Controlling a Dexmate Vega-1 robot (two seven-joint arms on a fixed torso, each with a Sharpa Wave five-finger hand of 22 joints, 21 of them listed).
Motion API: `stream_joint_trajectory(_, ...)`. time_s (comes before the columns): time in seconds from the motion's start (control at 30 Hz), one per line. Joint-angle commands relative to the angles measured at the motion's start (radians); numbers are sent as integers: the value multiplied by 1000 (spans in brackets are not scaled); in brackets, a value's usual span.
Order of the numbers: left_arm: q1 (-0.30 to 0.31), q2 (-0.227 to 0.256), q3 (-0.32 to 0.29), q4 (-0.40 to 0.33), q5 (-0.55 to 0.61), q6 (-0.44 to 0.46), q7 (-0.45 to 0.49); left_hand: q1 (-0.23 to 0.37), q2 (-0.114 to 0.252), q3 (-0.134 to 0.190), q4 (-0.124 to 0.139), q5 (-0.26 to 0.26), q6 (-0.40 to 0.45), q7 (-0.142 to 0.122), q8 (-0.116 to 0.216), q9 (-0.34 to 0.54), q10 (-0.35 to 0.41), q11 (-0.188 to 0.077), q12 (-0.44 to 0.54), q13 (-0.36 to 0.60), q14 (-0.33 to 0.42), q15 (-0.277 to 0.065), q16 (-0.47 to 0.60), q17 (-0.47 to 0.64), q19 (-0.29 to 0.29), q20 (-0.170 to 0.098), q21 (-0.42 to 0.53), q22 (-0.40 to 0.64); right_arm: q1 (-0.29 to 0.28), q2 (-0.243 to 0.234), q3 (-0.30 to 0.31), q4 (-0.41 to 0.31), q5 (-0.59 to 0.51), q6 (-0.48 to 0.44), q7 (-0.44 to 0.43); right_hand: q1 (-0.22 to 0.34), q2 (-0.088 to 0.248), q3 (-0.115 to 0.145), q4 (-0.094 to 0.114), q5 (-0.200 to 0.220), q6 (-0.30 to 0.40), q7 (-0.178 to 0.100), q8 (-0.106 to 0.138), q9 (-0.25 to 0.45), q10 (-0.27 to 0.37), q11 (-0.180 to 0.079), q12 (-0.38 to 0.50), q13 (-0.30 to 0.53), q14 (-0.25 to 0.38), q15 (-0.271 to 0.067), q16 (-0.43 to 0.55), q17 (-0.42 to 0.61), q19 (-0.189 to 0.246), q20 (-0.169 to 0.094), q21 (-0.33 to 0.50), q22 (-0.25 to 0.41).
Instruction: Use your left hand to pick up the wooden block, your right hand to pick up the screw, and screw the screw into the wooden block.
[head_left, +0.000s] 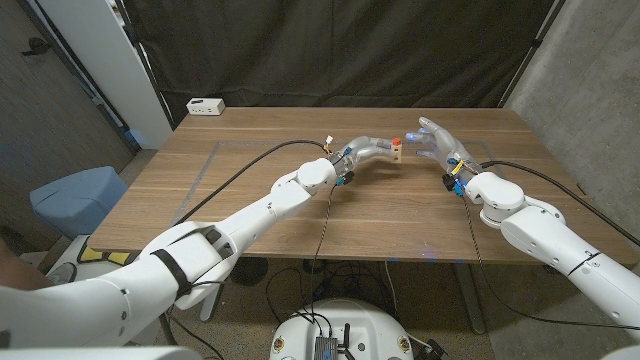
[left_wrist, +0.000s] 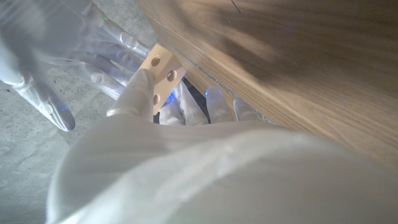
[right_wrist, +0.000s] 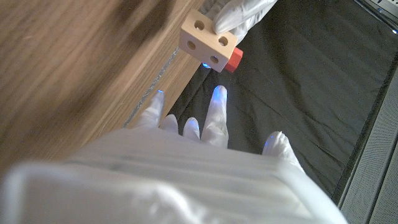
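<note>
My left hand (head_left: 372, 151) holds the small wooden block (head_left: 397, 153) above the far middle of the table. The block (left_wrist: 163, 70) is pale, with round holes in its faces, and my left fingers (left_wrist: 140, 93) pinch it. A red screw (head_left: 397, 141) sticks out of the block; in the right wrist view its red head (right_wrist: 233, 63) juts from one face of the block (right_wrist: 207, 40). My right hand (head_left: 440, 141) hovers just to the right of the block with its fingers (right_wrist: 214, 112) spread and nothing in them. It is close to the block but apart from it.
The wooden table (head_left: 300, 210) spreads under both arms. A white power strip (head_left: 206, 106) lies at the far left corner. Black cables (head_left: 240, 175) run along the left arm and over the table. A blue bin (head_left: 75, 197) stands on the floor at the left.
</note>
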Motion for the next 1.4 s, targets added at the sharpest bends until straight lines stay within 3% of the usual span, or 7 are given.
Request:
stream_joint_trajectory(0.03,14,10,1,-34,6,16,11,-6,26,52,58,8,88,66,14,4,4,-5,6,4,5,0,0,0,11,0,0,5,14,-3,-11,19,9,19,39,-15,-1,-4,10,5,-28,0,-1,4,-26,-7,-1,1,-24,7,-1,4,-17,-3,-4,2)
stream_joint_trajectory(0.6,26,19,1,-64,8,30,19,-7,26,52,59,9,87,66,13,4,4,-6,6,5,4,0,-1,0,11,0,0,5,21,-4,-24,23,10,24,58,-32,-1,-12,22,8,16,4,27,4,-24,-21,13,0,-38,9,7,5,-40,3,0,2)
stream_joint_trajectory(1.4,24,15,4,-59,7,29,14,-6,27,52,60,9,87,67,13,4,4,-6,7,5,5,1,-1,0,11,2,0,5,16,-11,-22,10,15,11,50,-28,5,-11,24,14,92,13,49,2,26,-25,29,0,-15,3,21,1,-30,10,9,2)
